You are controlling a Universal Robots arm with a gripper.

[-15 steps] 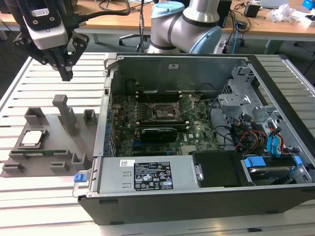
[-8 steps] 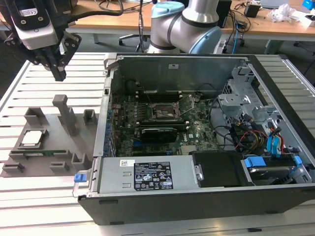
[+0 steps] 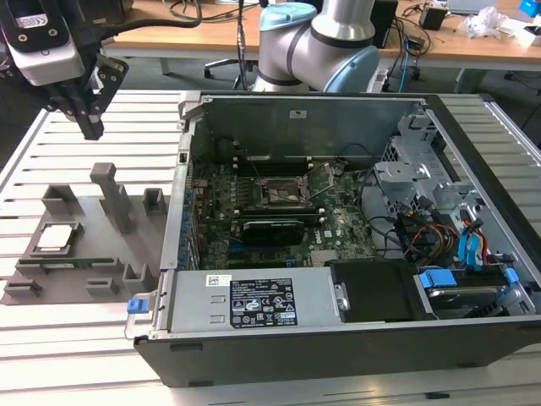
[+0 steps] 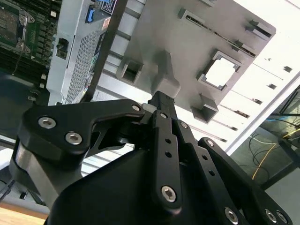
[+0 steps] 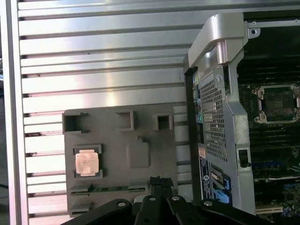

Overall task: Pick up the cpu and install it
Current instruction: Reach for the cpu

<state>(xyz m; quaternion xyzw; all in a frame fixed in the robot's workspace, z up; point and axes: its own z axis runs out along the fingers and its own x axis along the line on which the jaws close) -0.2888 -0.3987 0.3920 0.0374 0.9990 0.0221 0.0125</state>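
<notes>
The cpu is a small square chip with a silvery top. It lies flat in a pocket of the grey fixture plate at the exterior view's left, and it appears in both wrist views. My gripper hangs high above the far part of the fixture, well apart from the cpu. Its black fingers are pressed together with nothing between them, as the first wrist view also has the gripper. The open socket sits on the green motherboard inside the case.
The open computer case lies on the slatted table to the exterior view's right of the fixture. Upright grey posts rise from the fixture. Drive cages and cables fill the case's right end. The arm's base stands behind the case.
</notes>
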